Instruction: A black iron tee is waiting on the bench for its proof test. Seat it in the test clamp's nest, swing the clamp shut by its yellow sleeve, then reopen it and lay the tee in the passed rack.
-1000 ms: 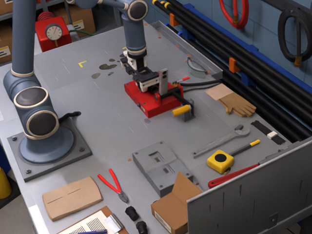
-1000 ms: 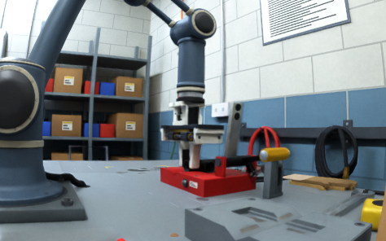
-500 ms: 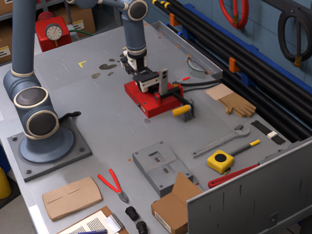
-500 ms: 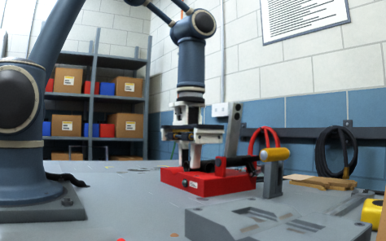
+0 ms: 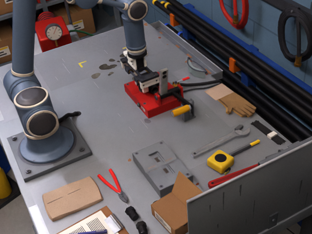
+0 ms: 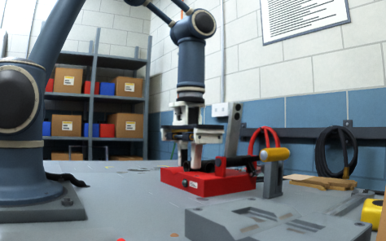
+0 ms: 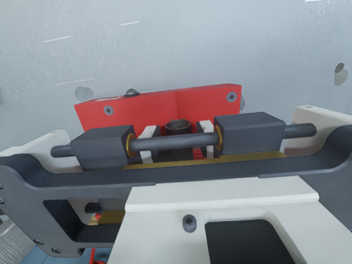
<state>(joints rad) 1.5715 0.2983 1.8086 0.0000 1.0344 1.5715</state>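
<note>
At mid-bench the red test clamp point(image 5: 151, 99) carries the black iron tee point(image 7: 178, 129) lying in its nest, one threaded port facing up. My gripper point(image 5: 151, 89) stands straight down over the nest, open, with the tee between its white fingertips and not gripped. The clamp arm with its yellow sleeve point(image 5: 181, 110) lies swung out to the right, resting on a grey post point(image 6: 272, 179). From the second side camera the tee point(image 6: 201, 165) shows as a dark tube low on the red base point(image 6: 207, 180).
The grey passed rack point(image 5: 161, 167) sits toward the near edge, beside an open cardboard box point(image 5: 175, 204). A wrench point(image 5: 221, 141), yellow tape measure point(image 5: 220, 161), glove point(image 5: 233, 100) and red pliers point(image 5: 113, 185) lie around the bench; two spare black fittings point(image 5: 136, 219) sit near the clipboard.
</note>
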